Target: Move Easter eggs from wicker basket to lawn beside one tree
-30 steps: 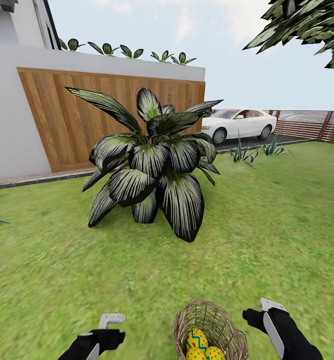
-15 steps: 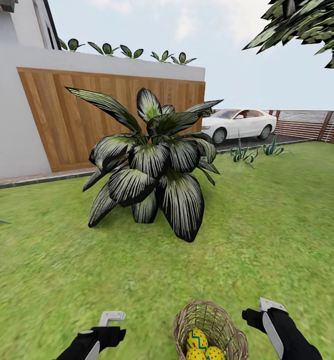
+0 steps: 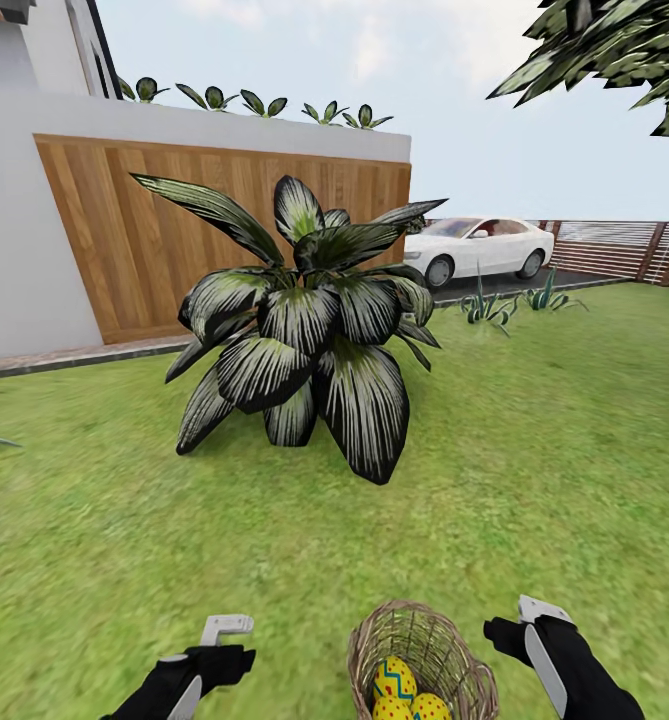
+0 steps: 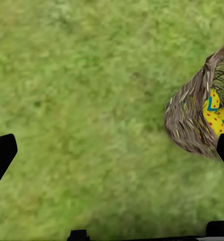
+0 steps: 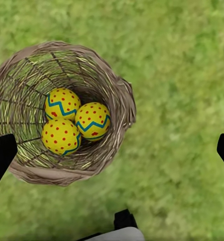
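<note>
Now, eggs [image 5: 74, 122]: we are seeing all three clustered in basket [image 5: 119, 105], lower centre.
Right gripper [image 5: 112, 150]: spread, empty; we are lowering straight over one egg.
Left gripper [image 4: 112, 153]: spread, empty.

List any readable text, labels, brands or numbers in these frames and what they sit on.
None readable.
White car: no plate or badge can be made out, too small.
Easter eggs in the wicker basket: only blue zigzag bands and red dots, no characters.
Wooden fence panel and grey wall: plain, no signs.
Left gripper and right gripper: no markings visible.
</note>
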Robot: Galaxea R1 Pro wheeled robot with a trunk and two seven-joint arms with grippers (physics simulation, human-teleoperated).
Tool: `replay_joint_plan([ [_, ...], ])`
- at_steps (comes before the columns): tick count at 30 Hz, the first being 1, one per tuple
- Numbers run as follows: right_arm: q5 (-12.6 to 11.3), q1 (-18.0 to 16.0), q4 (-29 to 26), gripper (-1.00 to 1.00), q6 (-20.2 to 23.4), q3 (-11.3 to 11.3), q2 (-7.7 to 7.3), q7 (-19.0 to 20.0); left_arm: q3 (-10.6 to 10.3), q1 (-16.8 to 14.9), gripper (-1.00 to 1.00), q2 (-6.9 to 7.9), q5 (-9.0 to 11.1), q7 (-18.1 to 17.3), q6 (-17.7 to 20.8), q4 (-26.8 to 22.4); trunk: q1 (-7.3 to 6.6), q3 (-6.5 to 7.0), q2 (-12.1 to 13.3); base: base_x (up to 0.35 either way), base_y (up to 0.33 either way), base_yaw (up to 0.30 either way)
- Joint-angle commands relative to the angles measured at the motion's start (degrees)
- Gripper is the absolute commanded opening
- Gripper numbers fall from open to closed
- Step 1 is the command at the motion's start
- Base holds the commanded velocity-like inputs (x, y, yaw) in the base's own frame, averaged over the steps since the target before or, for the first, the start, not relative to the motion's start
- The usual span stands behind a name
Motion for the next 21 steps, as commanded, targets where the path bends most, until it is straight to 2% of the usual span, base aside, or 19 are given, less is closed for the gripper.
replay_joint_plan([
  [1,-0.59,-0.04,-0.09,1.0,0.23,0.04,0.0,-0.44,-0.31,-0.02,1.0,0.07,0.56,0.25,0.43,-0.33,0.26,-0.32,-0.55,0.0,0.0,0.0],
  [4,-0.58,-0.04,-0.04,1.0,0.23,0.04,0.04,-0.44,-0.32,0.05,1.0,0.09,0.78,0.25,2.45,-2.75,0.92,-0.85,-1.75,0.0,0.0,0.0],
  [9,-0.54,-0.04,-0.01,1.0,0.23,0.15,0.33,-0.45,0.04,0.15,1.0,0.25,0.87,0.25,10.91,-11.7,2.02,-1.75,-3.75,0.0,0.0,0.0],
  [10,-0.53,-0.04,-0.02,1.0,0.23,0.18,0.4,-0.47,0.94,0.21,1.0,0.25,0.85,0.28,14.24,-15.38,2.24,-1.93,-4.16,0.0,0.0,0.0],
  [16,-0.53,-0.04,-0.04,1.0,0.23,0.21,0.44,-0.45,6.14,0.44,1.0,0.1,0.73,0.32,24.17,-27.33,3.55,-3.01,-6.56,0.0,0.0,0.0],
  [17,-0.52,-0.04,-0.06,1.0,0.23,0.22,0.45,-0.41,7.87,0.47,1.0,0.05,0.71,0.33,27.14,-30.98,3.77,-3.19,-6.96,0.0,0.0,0.0],
  [21,-0.52,-0.04,-0.07,1.0,0.33,0.22,0.47,-0.41,10.07,0.5,1.0,-0.08,0.46,0.57,30.26,-35.3,4.65,-3.91,-8.57,0.0,0.0,0.0],
])
